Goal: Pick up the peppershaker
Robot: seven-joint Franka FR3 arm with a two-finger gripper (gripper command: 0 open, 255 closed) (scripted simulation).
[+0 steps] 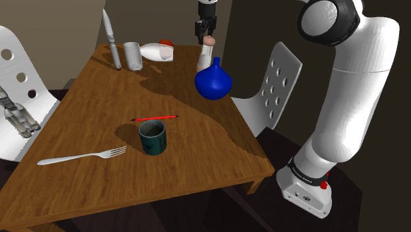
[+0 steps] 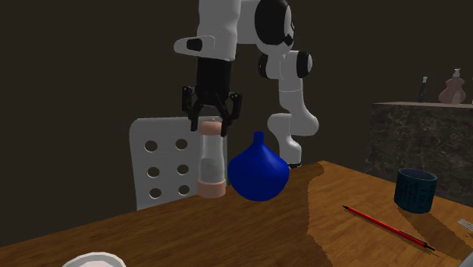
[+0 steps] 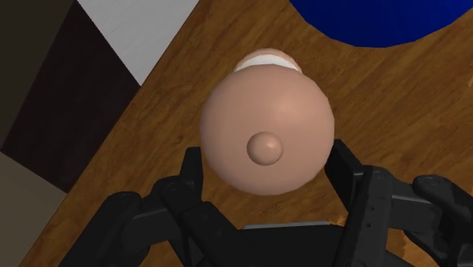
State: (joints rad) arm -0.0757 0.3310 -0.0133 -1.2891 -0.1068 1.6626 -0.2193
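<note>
At the far edge of the brown wood-grain counter [image 1: 197, 155], the tall, slim peppershaker [image 2: 211, 161], a pale cylinder with a pinkish base and a smooth domed cap, stands upright just beside a glossy blue bulb-shaped vase [image 2: 258, 173]. The black hand [image 2: 211, 126] hangs released, its fingers straddling the cap. The approach looks done, while closing and lifting remain.

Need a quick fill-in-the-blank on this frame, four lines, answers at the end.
1. The pepper shaker stands upright on the table, right beside the ____ vase.
2. The gripper meets the pepper shaker's cap from ____.
3. The pencil lying by the dark mug is ____.
4. The pale utensil lying flat near the mug is a ____.
Missing words: blue; above; red; fork.
</note>
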